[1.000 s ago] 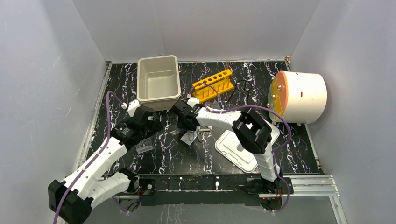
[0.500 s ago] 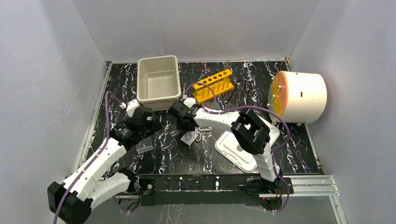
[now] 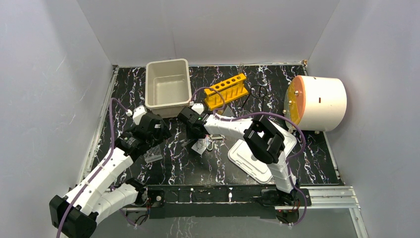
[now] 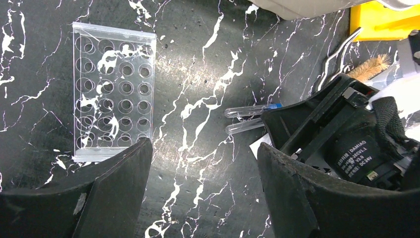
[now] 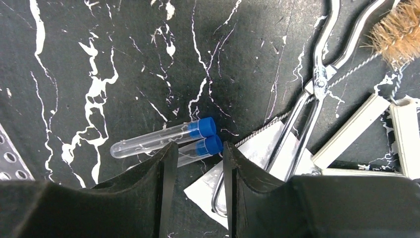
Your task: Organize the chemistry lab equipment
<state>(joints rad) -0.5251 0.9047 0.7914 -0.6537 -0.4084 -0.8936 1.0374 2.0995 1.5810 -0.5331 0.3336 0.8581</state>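
Black marble counter (image 3: 198, 171) veined in white, seen from above. At right a white drum (image 3: 322, 101) lies on its side. At the back stand a beige bin (image 3: 187, 82) and a yellow rack (image 3: 226, 90).

The left claw (image 4: 203, 163) hangs wide open over the counter and holds nothing. A clear well plate (image 4: 113, 91) lies just beside its left finger.

The right claw (image 5: 198, 163) is about half open, low over two blue-capped vials (image 5: 158, 136) lying side by side and touching near the centre. The nearer vial (image 5: 200, 148) runs beneath the gap between its fingers and is not gripped. Metal tongs (image 5: 317, 84) lie just right of them.

The vials look light, slick and round, so they will probably roll. A gentle hold across the clear barrel, close to the cap, seems safest.
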